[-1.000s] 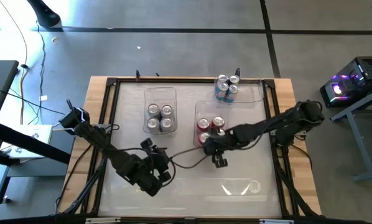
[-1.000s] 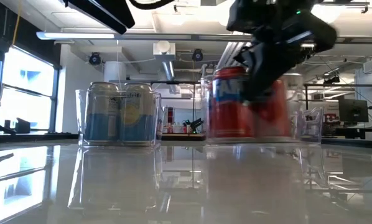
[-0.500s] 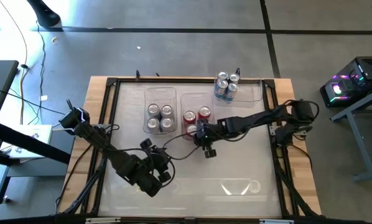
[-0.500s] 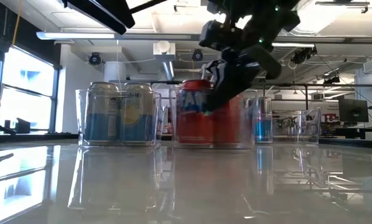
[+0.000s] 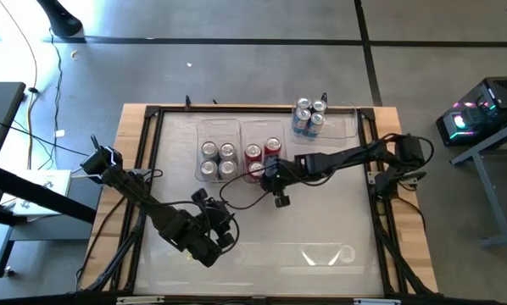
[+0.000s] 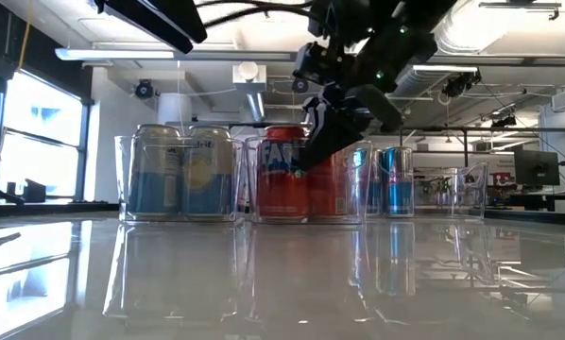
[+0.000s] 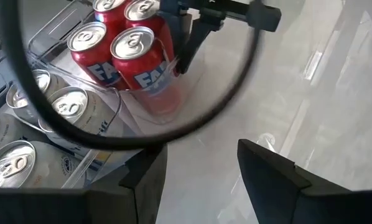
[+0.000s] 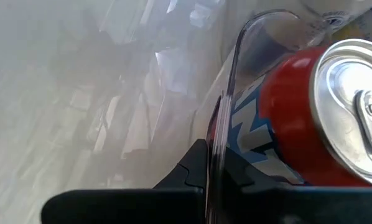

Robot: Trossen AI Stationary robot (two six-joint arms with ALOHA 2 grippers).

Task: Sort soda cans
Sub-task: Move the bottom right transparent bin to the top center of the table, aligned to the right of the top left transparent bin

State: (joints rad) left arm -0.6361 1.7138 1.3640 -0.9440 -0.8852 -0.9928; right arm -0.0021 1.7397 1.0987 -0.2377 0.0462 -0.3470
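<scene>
Gripping the near wall of the clear bin of red cans (image 5: 252,128), the right gripper (image 5: 270,174) is sitting at the middle of the table; in the right wrist view its fingers (image 8: 195,171) are pinched tight on the thin plastic edge, with a red can (image 8: 310,118) just behind the wall. The red cans (image 6: 297,175) are standing upright in that bin, short cylinders with silver tops and pull tabs, their red bodies carrying blue-and-white lettering; the left wrist view is showing four of them (image 7: 127,46) packed in a block. Just beside this bin, on the left arm's side and nearly touching it, a second clear bin (image 5: 218,127) is holding four silver-grey cans (image 5: 217,158), also upright, with pale bodies and yellow-and-blue markings in the low view. The blue cans (image 5: 308,117) are standing in a tight cluster at the far edge of the table, inside a third clear bin (image 5: 342,129), apart from the other two. The left gripper (image 5: 215,229) is hanging over the near part of the table, well away from the bins, with its fingers (image 7: 267,171) spread apart around nothing.
</scene>
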